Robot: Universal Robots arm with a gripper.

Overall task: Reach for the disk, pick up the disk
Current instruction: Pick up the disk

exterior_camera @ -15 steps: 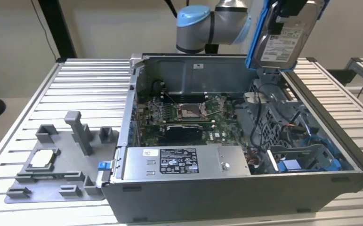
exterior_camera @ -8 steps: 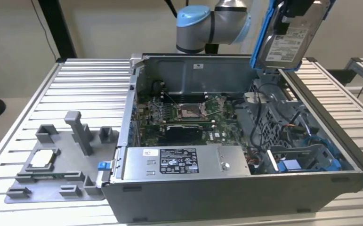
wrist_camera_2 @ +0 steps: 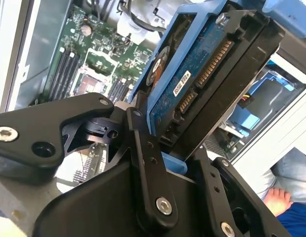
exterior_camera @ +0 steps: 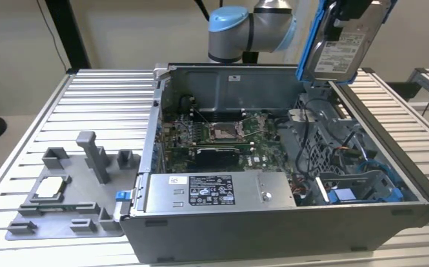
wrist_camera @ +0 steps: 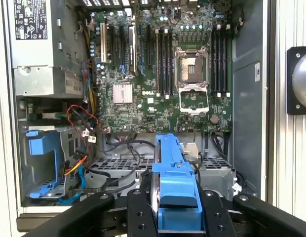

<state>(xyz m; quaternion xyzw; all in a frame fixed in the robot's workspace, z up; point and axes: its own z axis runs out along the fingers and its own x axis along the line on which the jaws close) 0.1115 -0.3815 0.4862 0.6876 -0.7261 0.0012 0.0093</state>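
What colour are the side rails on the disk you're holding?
Bright blue; the disk between them is silver with a white label. The exterior view shows it best, held up in the gripper.

**Hidden and cut off**

You lose the top of the blue-railed silver metal hard drive at the exterior view's upper edge. In the second wrist view the black metal gripper covers its lower end, and its white label faces away from you there.
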